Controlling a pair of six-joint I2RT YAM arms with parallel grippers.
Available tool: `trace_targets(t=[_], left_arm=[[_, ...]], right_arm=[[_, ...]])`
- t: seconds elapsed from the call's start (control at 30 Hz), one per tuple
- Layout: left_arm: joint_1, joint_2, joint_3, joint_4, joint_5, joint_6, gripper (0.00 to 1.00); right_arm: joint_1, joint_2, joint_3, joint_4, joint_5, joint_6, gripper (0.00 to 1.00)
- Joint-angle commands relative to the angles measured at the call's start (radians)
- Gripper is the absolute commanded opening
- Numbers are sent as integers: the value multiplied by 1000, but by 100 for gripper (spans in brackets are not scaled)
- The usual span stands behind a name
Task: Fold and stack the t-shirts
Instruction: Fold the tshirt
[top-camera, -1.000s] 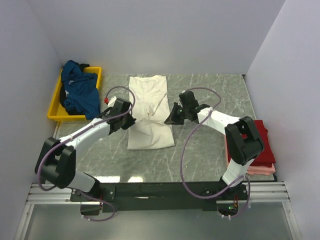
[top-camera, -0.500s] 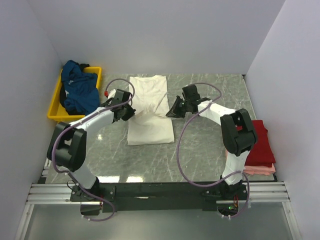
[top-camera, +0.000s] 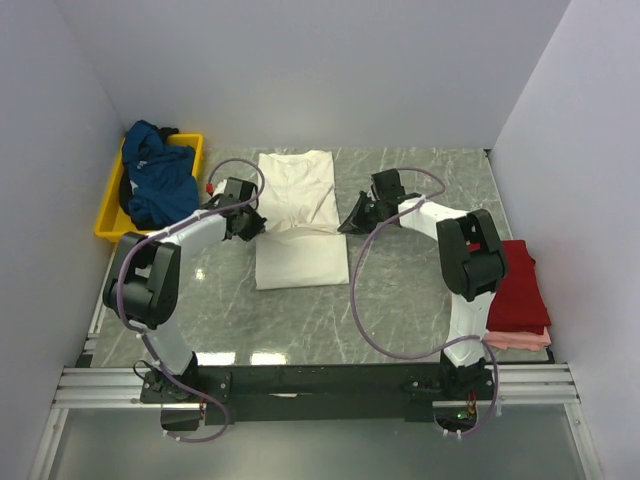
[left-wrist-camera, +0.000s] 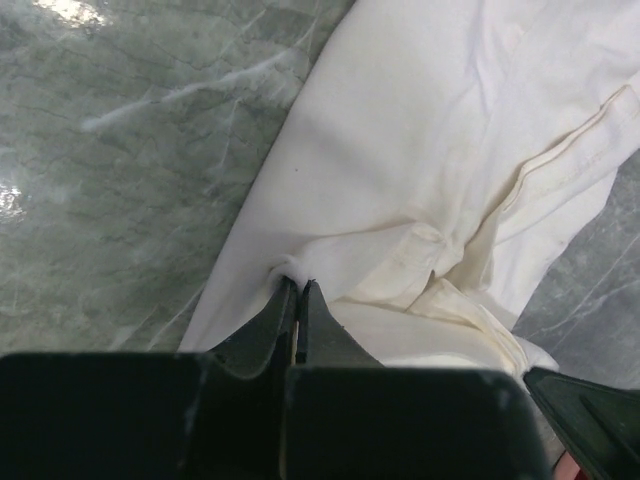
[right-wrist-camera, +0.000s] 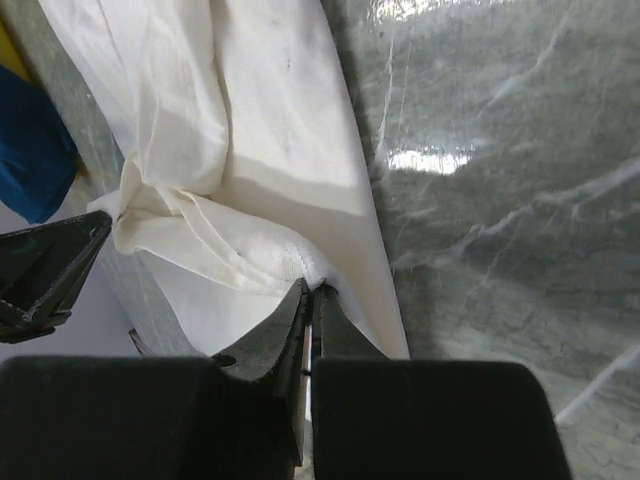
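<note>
The cream-white t-shirt (top-camera: 296, 225) lies lengthwise in the middle of the table, partly folded over itself. My left gripper (top-camera: 257, 226) is shut on its left edge (left-wrist-camera: 290, 268), and my right gripper (top-camera: 345, 224) is shut on its right edge (right-wrist-camera: 318, 272). Both hold the cloth lifted at the fold line. The dark teal-blue t-shirt (top-camera: 160, 185) lies crumpled in the yellow tray (top-camera: 193, 150) at the back left. The red t-shirt (top-camera: 520, 285) lies folded on the pale pink t-shirt (top-camera: 518, 340) at the right edge.
The table is grey-green marble (top-camera: 420, 290), walled in white on three sides. The yellow tray stands by the left wall. The folded stack sits by the right wall. Cables loop over both arms.
Both grippers have moved towards the back of the table with the shirt's edges, drawing the near half up and over. The visible shirt is shorter, with a fold line across its middle.
</note>
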Motion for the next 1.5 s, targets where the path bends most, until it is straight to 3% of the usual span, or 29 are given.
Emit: trace_targets(t=[0.0, 0.1, 0.2, 0.4, 0.47, 0.53, 0.63, 0.8, 1.0, 1.07, 1.1, 1.2, 1.3, 1.47], left_arm=[[9, 4, 28, 64, 33, 36, 1], [15, 6, 38, 72, 32, 45, 5], [17, 9, 60, 60, 32, 60, 17], [23, -35, 77, 60, 36, 102, 40], [25, -65, 86, 48, 15, 111, 62], [23, -101, 89, 32, 3, 122, 75], [25, -159, 86, 21, -14, 135, 77], [23, -252, 51, 5, 10, 154, 75], [-8, -354, -87, 44, 64, 120, 48], [-38, -373, -142, 60, 66, 108, 45], [-50, -385, -161, 66, 64, 100, 36], [-98, -393, -222, 86, 62, 76, 22], [-139, -388, -270, 92, 50, 54, 12], [-155, -390, -350, 115, 41, 36, 5]], right_arm=[[-11, 24, 68, 19, -22, -16, 0], [-12, 39, 88, 6, -21, -27, 0], [-17, 48, 107, 0, -32, -32, 1], [-23, 39, 143, -40, -21, -58, 35], [-28, 24, 159, -70, -10, -72, 42], [-31, -2, 160, -81, 0, -76, 48], [-38, -41, 162, -101, 23, -85, 53], [-26, -113, 147, -130, 100, -128, 55], [55, -255, -16, -58, 244, -173, 55], [87, -297, -74, -32, 252, -185, 55], [97, -300, -85, -33, 254, -196, 55], [121, -291, -106, -66, 240, -214, 52], [159, -289, -162, -53, 254, -216, 50], [189, -323, -294, 5, 286, -185, 50]])
